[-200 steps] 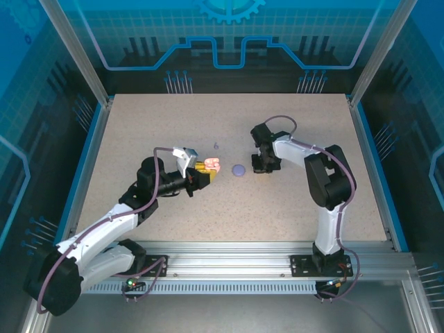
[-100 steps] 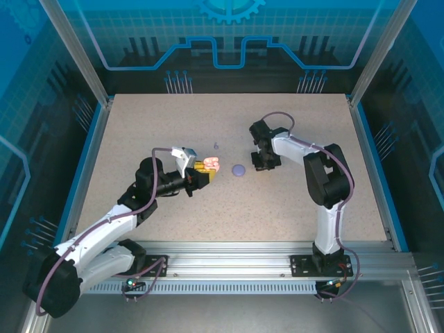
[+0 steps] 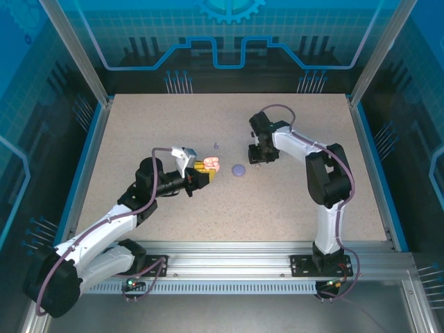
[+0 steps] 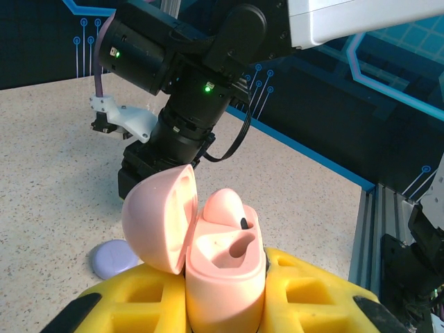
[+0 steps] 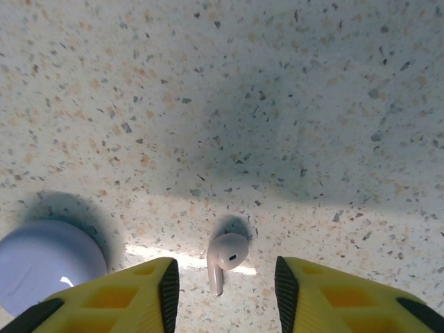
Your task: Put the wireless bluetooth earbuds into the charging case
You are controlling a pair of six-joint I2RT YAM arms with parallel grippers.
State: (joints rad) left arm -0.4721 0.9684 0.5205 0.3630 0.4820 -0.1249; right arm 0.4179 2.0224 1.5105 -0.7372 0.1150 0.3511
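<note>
Earbud (image 5: 225, 258) lies loose on table (image 5: 312, 104) between fingers of right pincer (image 5: 223, 288) - jaws, shut a second ago, now spread, arm drawn back. Fresh pick likely needed. Left pincer (image 4: 223, 309) stays clamped on open pink case (image 4: 225, 267) - ready for bud.

Left tool (image 3: 207, 166) clamped, right tool (image 5: 225, 277) jaws apart

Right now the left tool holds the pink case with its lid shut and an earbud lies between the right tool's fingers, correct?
Not shut: the left tool holds the pink case with its lid open, per the left wrist view. The earbud part stands.
</note>
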